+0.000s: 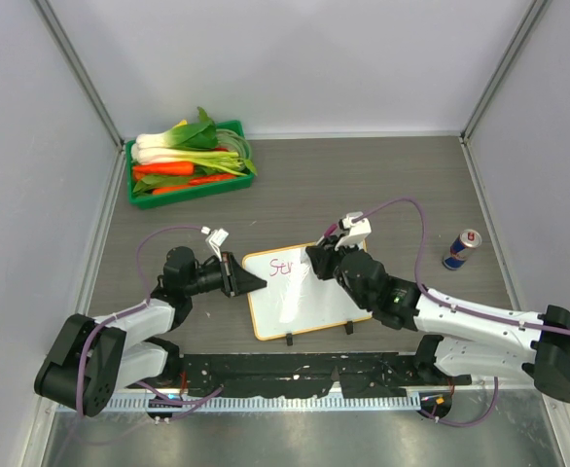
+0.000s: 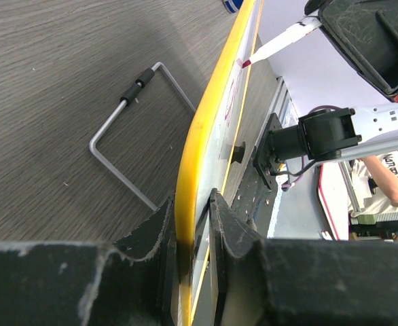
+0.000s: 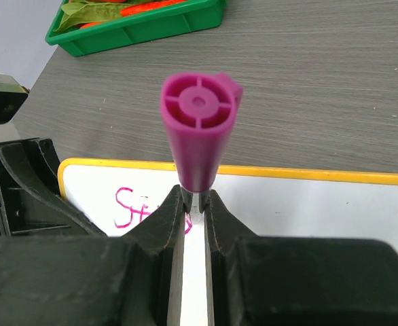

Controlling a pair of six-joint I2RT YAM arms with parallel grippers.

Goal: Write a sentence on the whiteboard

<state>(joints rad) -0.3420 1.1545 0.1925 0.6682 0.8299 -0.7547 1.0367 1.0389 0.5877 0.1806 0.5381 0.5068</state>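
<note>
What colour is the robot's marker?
The marker is magenta pink, and it shows best in the right wrist view.

A green tray (image 1: 183,194) sits at the upper left of the table (image 1: 363,175) in the overhead view, well apart from everything else. It holds orange carrots (image 1: 168,168), white-stalked spring onions (image 1: 159,146) and leafy greens (image 1: 199,131). A blue and silver drink can (image 1: 461,250) stands upright at centre right. In the left wrist view, a bent grey wire bracket (image 2: 108,121) with a black sleeve (image 2: 135,87) props up the whiteboard on the wood-grain surface.
</note>
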